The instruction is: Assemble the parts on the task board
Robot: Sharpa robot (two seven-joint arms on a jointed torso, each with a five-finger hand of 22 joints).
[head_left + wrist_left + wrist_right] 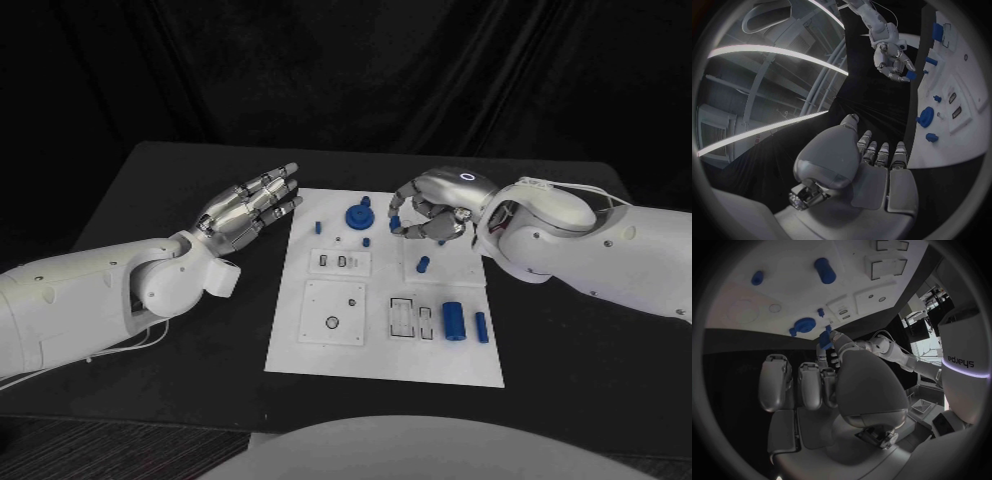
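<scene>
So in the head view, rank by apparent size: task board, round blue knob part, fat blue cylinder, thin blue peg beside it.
1. Task board
2. Round blue knob part and fat blue cylinder: too alike to rank.
3. Thin blue peg

my head cam looks down over the task board; both wrist cams sit close behind my hands, sharing that board.

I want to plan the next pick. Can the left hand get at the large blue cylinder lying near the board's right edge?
Probably not easily. The left hand hovers open beside the task board's left edge, and the large blue cylinder lies across the board, on the right hand's side. Nothing covers it, though.
</scene>
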